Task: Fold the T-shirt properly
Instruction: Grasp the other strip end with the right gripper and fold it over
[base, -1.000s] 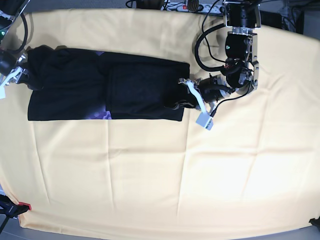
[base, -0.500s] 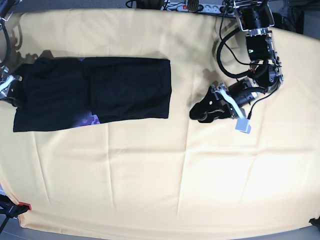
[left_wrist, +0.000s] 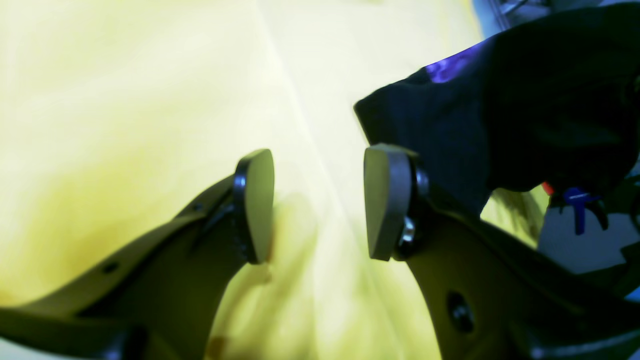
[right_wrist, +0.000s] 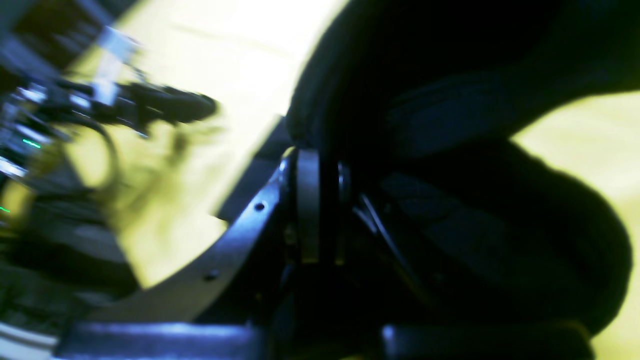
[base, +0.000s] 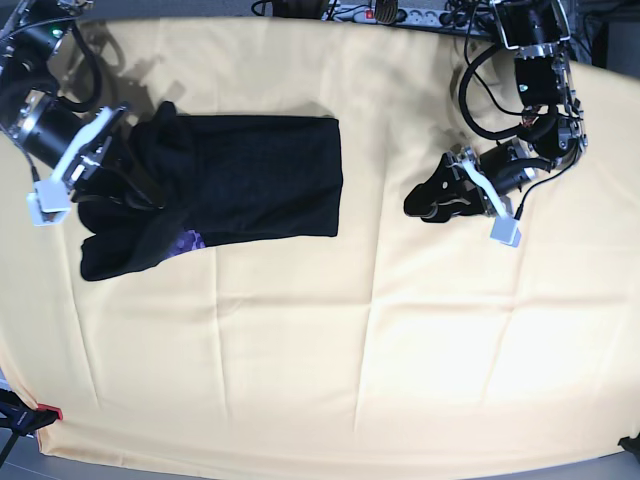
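- Left end effector (base: 420, 203) hangs over bare yellow cloth with its jaws spread apart and nothing between them; in its wrist view the two grey pads (left_wrist: 385, 200) stand clearly separated.
- Right end effector (base: 118, 178) is clamped onto the T-shirt (base: 240, 180); its wrist view shows black fabric bunched around the nearly touching pads (right_wrist: 307, 205).
- From the right end effector the T-shirt stretches away toward the left end effector as a dark folded band, lying flat at that far edge and lifted and crumpled at the gripped end.
- A small purple patch of print (base: 186, 239) shows just beside the right end effector, at the shirt's lower fold.
- Well apart from the left end effector, the shirt's near edge leaves a strip of bench cloth (base: 380, 330) between them.
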